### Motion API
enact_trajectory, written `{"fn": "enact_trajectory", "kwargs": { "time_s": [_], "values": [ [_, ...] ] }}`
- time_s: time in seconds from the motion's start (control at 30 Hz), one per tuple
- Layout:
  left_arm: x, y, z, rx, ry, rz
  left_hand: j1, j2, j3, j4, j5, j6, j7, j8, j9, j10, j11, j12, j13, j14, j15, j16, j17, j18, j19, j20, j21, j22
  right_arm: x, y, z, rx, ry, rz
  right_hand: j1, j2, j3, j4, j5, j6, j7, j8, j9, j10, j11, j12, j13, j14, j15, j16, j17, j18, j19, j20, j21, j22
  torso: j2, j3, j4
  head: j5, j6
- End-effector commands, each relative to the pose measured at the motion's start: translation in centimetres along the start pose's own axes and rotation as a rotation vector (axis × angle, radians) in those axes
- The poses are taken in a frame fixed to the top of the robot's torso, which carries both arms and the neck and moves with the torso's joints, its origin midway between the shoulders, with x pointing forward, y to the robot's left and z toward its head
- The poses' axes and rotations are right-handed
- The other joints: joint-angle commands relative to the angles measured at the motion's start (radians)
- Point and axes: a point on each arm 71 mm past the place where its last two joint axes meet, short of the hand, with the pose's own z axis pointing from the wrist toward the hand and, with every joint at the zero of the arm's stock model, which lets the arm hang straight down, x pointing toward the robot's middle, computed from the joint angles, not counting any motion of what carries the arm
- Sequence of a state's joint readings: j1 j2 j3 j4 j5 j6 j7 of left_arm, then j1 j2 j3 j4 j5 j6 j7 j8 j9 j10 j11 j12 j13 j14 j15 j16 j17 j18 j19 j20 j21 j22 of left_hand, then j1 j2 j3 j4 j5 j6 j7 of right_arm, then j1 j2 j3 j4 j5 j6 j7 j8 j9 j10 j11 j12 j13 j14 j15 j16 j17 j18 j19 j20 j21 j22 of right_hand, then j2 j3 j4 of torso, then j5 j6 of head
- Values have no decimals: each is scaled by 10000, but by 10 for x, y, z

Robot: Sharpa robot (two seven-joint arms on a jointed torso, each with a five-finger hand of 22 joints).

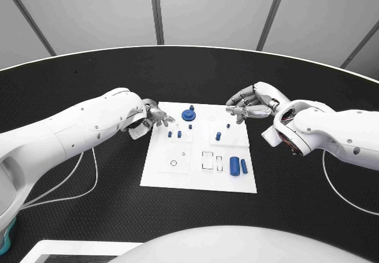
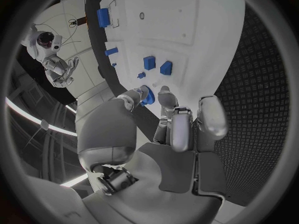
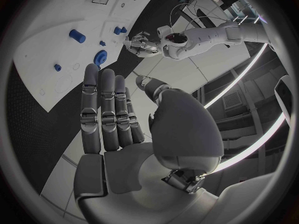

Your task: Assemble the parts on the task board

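- My left hand (image 1: pixel 148 118) sits at the board's (image 1: pixel 197 181) far-left corner, fingers loosely spread, holding nothing; in the left wrist view my fingertips (image 2: pixel 164 95) hang right at the board edge.
- Round knob (image 1: pixel 189 114) stands just past my left fingertips, toward the board's middle; in the left wrist view a blue bit (image 2: pixel 146 95) shows between thumb and finger, can't tell if I touch it.
- Small pegs (image 1: pixel 174 133) stand upright just beside my left fingers, a little nearer my body.
- My left hand looks nearest to the knob and these pegs, so I judge the next pick is mine on that side.
- Long cylinder (image 1: pixel 234 165) lies flat on the board's near-right part, long axis running near-to-far, a thinner pin (image 1: pixel 244 166) beside it and parallel; both well apart from either hand, nearer my right side.
- Empty slots (image 1: pixel 212 161) sit just left of the cylinder.
- Small peg (image 1: pixel 219 135) stands between my two hands, closer to the right.
- My right hand (image 1: pixel 251 105) hovers over the board's far-right corner, fingers released and fairly straight, nothing grasped; right wrist view shows the fingers (image 3: pixel 106 109) extended side by side.
- Parts look blue, smooth and rigid.
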State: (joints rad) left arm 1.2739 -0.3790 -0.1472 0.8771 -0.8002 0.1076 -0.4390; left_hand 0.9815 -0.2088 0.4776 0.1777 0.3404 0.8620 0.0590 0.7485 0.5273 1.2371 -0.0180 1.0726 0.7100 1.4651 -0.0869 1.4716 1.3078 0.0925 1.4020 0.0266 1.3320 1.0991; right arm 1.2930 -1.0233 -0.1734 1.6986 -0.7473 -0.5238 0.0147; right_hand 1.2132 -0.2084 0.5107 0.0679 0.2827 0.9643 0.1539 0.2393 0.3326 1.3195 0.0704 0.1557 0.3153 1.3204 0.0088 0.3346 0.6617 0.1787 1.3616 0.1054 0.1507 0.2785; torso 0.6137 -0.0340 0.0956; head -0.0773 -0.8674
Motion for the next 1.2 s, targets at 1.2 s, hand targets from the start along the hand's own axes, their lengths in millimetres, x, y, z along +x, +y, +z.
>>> {"fn": "enact_trajectory", "kwargs": {
  "time_s": [1.2],
  "values": [
    [17,-54,-9,5508,-2085,3616,3663,-552,896,-2655,-989,-1243,1180,-2266,-2407,-4536,1447,-5131,-5126,-3638,1355,-2455,-6390,928,-3686,1077,-3408,-4893,-2,0,1,-134,-148,-28,86,-38,36,-2,56,-148,18,44,4,-170,23,-2,38,-129,-5,-109,50,21,-9,22,-10,-40,68,-25,-60,-205,535]
  ]
}}
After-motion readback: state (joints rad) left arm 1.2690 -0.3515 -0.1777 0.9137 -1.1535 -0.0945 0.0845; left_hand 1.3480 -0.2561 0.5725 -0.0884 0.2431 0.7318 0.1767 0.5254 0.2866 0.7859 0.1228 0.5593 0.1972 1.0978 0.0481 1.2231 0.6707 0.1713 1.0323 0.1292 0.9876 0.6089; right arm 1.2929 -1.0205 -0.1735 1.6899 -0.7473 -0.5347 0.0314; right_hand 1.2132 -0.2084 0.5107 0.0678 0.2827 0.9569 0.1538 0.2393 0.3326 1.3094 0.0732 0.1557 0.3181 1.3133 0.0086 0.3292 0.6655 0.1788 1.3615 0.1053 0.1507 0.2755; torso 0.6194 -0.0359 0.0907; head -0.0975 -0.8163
